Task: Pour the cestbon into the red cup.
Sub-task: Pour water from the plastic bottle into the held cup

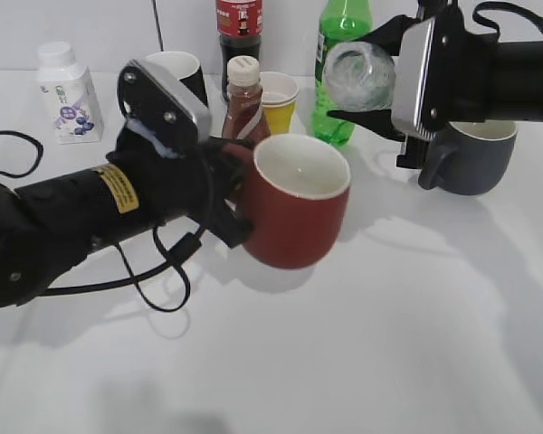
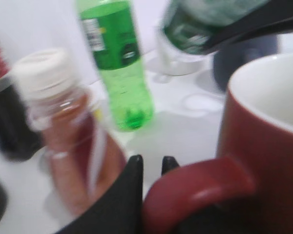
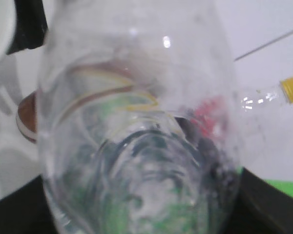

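Observation:
The red cup [image 1: 294, 212], dark red with a white inside, is at the centre of the exterior view. My left gripper [image 1: 233, 194] is shut on its loop handle [image 2: 200, 192], with the black jaw tips [image 2: 151, 165] on either side of the handle. The cup's wall fills the right of the left wrist view [image 2: 263, 156]. My right gripper [image 1: 380, 77] is shut on the cestbon [image 1: 359, 75] and holds it in the air at the upper right, tipped on its side above and right of the cup. Its dark green label shows in the left wrist view [image 2: 198, 24]. The clear bottle fills the right wrist view [image 3: 136, 126].
Behind the cup stand a brown bottle with a white cap [image 1: 243, 99], a yellow paper cup [image 1: 279, 101], a green soda bottle [image 1: 340, 45], a cola bottle [image 1: 238, 27] and a black mug [image 1: 183, 70]. A white bottle [image 1: 68, 95] is far left, a grey mug [image 1: 475, 155] on the right.

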